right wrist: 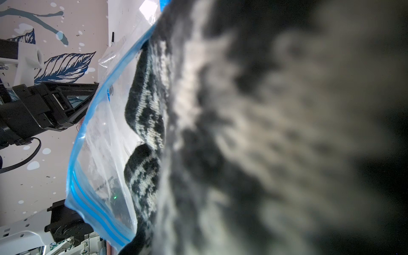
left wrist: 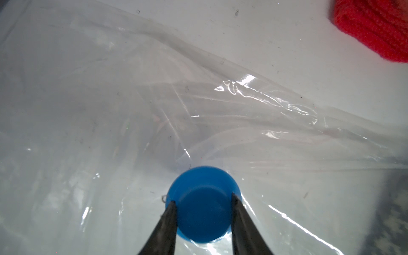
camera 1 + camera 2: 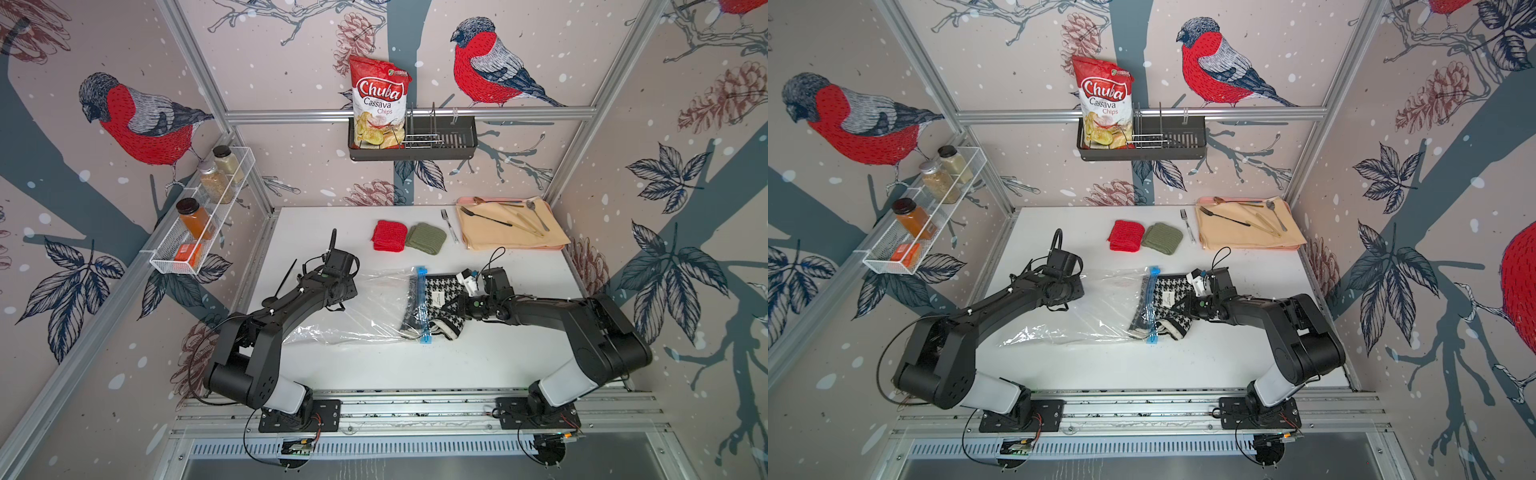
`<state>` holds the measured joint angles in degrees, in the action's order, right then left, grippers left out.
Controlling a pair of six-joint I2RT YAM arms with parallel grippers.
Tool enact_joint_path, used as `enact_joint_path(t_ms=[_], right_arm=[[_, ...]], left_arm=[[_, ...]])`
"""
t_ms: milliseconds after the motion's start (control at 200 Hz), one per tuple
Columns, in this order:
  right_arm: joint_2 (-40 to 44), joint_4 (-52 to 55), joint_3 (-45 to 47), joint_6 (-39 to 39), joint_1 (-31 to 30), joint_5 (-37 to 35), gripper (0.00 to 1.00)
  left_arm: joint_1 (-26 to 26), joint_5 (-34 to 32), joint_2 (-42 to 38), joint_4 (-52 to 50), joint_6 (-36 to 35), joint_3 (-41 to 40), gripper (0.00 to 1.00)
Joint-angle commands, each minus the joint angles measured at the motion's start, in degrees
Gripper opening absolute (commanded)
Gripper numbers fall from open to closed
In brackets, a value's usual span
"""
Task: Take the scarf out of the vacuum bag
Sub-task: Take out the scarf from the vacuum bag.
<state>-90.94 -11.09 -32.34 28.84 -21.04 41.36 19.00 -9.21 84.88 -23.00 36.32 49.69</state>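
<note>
Starting with the white surface [image 3: 374, 365]: offering bare, slick footing, so risking a sliding bag on any hard tug. Watching the vacuum bag [image 3: 365, 307] lying slack and crumpled across the middle, mouth facing the right arm. Risking that loose film bunching around the cloth and dragging along instead of letting go. Finding the scarf [image 3: 441, 286] straddling the mouth, mostly out on the right-arm side, a few folds showing inside the plastic in the right wrist view. Judging those inner folds the likely snag, catching under the light-blue zip strip [image 3: 422, 307] draped across the houndstooth. Risking, with too steep a pull, hoisting bag and cloth together; with too quick a pull, shaking the neat fold loose into a trailing heap. Gripping the scarf's outer end with the right tool [image 3: 456, 306], pressed together on the cloth, fingertips buried and hidden in every view, so only guessing at the depth of the bite. Fearing a thin pinch slipping off partway. Clamping the round blue valve cap [image 2: 203, 183] with the left tool [image 2: 203, 198], dark fingers [image 2: 170, 220] touching either side of it, pinning the bag well away from the mouth. Worrying about that smooth cap squirting out from between the tips, or twisting loose, and losing the only anchor against the pull.
</note>
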Motion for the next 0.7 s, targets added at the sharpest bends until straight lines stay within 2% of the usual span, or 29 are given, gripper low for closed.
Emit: enact_joint_path(t_ms=[0, 695], right_arm=[[0.8, 1.8, -0.2, -0.1, 0.2, -1.4, 0.00], [0.4, 1.9, 0.0, 0.1, 1.2, -2.0, 0.00]], left_arm=[[-0.3, -4.1, -0.2, -0.8, 0.7, 0.1, 0.11], [-0.3, -3.6, 0.0, -0.8, 0.8, 0.4, 0.11]])
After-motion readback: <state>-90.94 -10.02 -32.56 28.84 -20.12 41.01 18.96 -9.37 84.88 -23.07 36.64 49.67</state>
